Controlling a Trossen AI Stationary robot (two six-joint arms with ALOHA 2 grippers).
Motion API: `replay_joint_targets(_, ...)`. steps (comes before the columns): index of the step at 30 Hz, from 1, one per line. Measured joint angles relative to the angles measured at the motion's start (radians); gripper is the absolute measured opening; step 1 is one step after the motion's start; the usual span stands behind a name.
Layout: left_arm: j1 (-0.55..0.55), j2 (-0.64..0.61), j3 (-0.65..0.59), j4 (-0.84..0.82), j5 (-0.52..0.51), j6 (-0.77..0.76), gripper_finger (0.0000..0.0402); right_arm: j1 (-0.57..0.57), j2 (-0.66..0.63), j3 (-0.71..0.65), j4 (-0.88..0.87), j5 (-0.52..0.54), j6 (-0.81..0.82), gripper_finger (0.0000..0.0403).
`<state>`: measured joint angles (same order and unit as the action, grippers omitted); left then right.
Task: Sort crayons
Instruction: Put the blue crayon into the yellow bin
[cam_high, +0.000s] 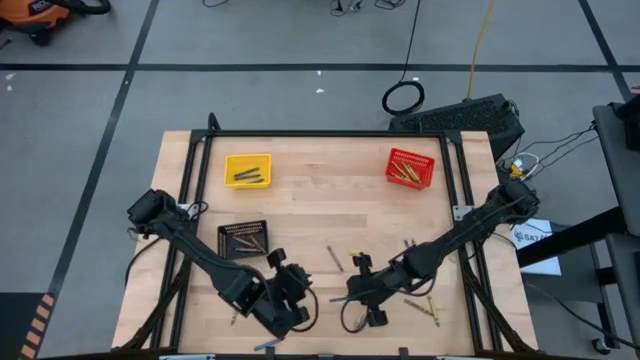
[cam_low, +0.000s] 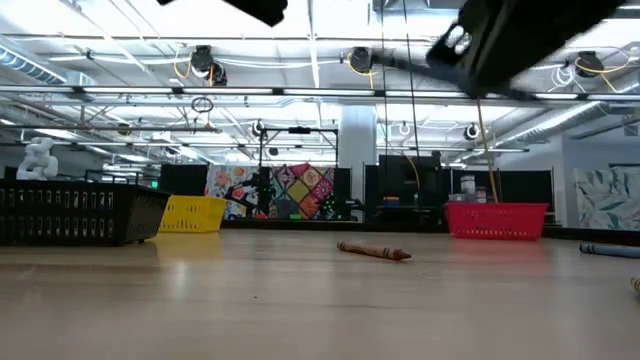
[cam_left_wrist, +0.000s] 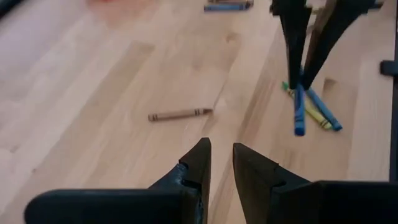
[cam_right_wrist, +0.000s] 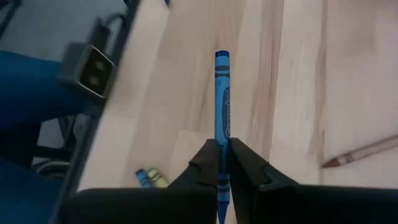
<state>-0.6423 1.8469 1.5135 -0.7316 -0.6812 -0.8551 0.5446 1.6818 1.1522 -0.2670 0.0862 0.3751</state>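
On the worktop (cam_high: 330, 215), 3 mesh baskets wait apart, presumably 1 per colour. The right claw (cam_right_wrist: 224, 152) pinches a blue crayon (cam_right_wrist: 222, 93) lengthwise, lifted for carrying. The left claw (cam_left_wrist: 222, 163) hovers nearby, slightly spread, empty. The crayon's label is unreadable.

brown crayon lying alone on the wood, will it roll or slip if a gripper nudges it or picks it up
The brown crayon looks round and lies flat on the smooth table, so a sideways nudge would probably roll it. It appears thin and paper-wrapped, so likely light, and stiff rather than floppy. The right gripper holds a blue crayon straight, which suggests a pinch grips well, though hard squeezing might snap it.
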Motion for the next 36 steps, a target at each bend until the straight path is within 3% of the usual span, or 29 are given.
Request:
replay_joint_targets(8,-0.052,0.002,-0.088,0.213,-0.148,-0.002,0.0072,0.036,-0.157,0.002,0.009,0.061,-0.093,0.0000)
replay_joint_targets(14,-0.053,0.003,-0.211,0.505,-0.212,0.084,0.0072,0.047,-0.222,0.003,0.016,0.071,-0.176,0.0000)
replay_joint_targets(19,-0.050,0.002,-0.289,0.767,-0.194,0.255,0.0072,0.046,-0.232,0.003,0.034,0.071,-0.221,0.0000)
replay_joint_targets(31,-0.035,0.002,-0.341,1.097,-0.184,0.601,0.0072,0.046,-0.233,0.003,0.177,0.069,-0.265,0.0000)
replay_joint_targets(36,-0.015,0.002,-0.341,1.195,-0.080,0.730,0.0072,0.046,-0.233,0.003,0.198,0.076,-0.272,0.0000)
